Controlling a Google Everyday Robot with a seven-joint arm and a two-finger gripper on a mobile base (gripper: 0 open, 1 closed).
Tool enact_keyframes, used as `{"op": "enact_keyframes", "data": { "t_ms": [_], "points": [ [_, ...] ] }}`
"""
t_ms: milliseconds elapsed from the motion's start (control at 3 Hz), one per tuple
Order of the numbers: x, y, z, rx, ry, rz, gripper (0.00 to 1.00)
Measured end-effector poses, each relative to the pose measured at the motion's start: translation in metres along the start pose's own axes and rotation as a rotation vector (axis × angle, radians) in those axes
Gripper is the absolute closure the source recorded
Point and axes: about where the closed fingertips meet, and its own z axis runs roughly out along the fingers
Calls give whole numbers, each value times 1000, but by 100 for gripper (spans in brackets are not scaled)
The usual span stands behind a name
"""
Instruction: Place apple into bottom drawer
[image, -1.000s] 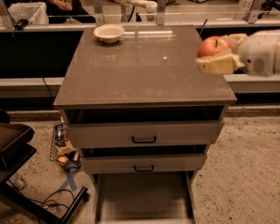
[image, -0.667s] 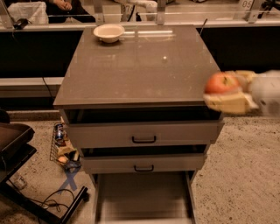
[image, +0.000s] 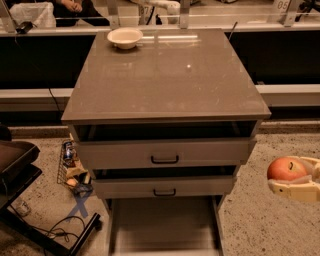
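End effector (image: 299, 180): camera view, right edge, beside the cabinet (image: 165, 75); clenched around the apple (image: 286, 169).
Bottom drawer (image: 162, 222): pulled open, apple not yet inside.
Progress: your grasp looks done; carrying across, lowering and release remain.

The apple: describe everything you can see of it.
The apple is small, round and red-orange, with a lighter sheen on top; a short dark stem shows. It is held in the gripper at the picture's right edge, resting on one cream finger below, with another curving behind it. It hangs over the speckled floor, right of the grey cabinet, level with the middle drawer, apart from the cabinet and not over the open bottom drawer.
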Motion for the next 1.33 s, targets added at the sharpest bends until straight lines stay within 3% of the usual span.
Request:
{"op": "enact_keyframes", "data": {
  "t_ms": [333, 667, 1333],
  "points": [
    [0, 0, 0, 0, 0, 0, 100],
    [16, 3, 23, -8, -14, 7, 100],
    [131, 23, 122, -30, -47, 42, 100]
  ]
}}
